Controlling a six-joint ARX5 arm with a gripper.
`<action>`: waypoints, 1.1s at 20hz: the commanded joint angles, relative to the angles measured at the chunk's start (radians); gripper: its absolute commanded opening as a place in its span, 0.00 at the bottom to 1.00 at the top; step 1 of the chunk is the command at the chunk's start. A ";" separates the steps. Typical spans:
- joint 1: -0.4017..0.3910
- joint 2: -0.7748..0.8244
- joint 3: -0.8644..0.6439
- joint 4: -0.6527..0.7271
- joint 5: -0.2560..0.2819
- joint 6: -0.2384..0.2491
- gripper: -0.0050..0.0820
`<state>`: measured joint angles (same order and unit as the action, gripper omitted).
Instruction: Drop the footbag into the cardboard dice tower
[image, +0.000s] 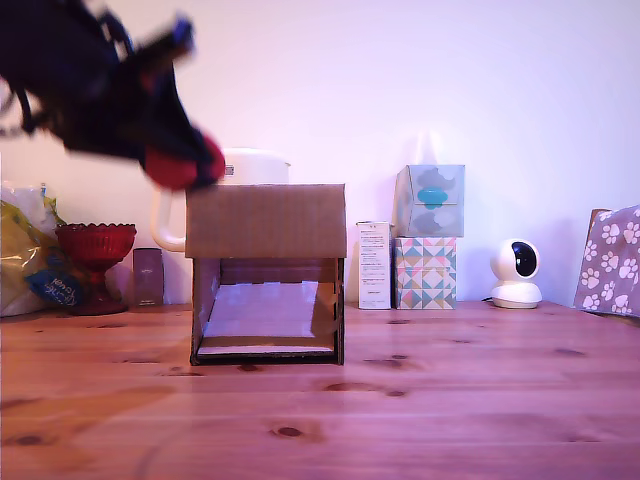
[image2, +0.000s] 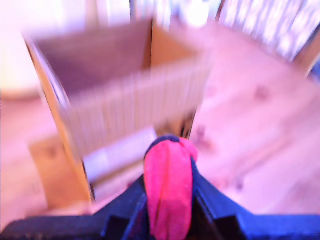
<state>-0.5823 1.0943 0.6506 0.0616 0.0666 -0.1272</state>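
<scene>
The footbag (image: 183, 162) is a small red and black ball held in my gripper (image: 185, 160), which is shut on it just above the top left corner of the cardboard dice tower (image: 267, 272) in the exterior view. The brown tower stands mid-table, with a plain upper panel and a framed front opening showing a pale ramp. In the blurred wrist view the footbag (image2: 167, 192) sits squeezed between my dark fingers, and the tower's open top (image2: 120, 85) lies ahead of it.
A red glass goblet (image: 95, 262) and bags stand at the exterior view's left. A white kettle (image: 245, 170) is behind the tower. A white carton (image: 373, 264), stacked tissue boxes (image: 427, 238), a small white camera (image: 516, 273) and a paw-print cloth (image: 610, 260) line the right.
</scene>
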 joint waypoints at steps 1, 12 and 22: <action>-0.003 -0.003 -0.011 0.085 -0.013 0.004 0.13; 0.034 0.249 0.170 0.391 -0.020 0.063 0.13; 0.102 0.620 0.724 -0.195 0.047 0.092 0.15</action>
<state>-0.4858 1.6981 1.3609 -0.1165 0.1078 -0.0444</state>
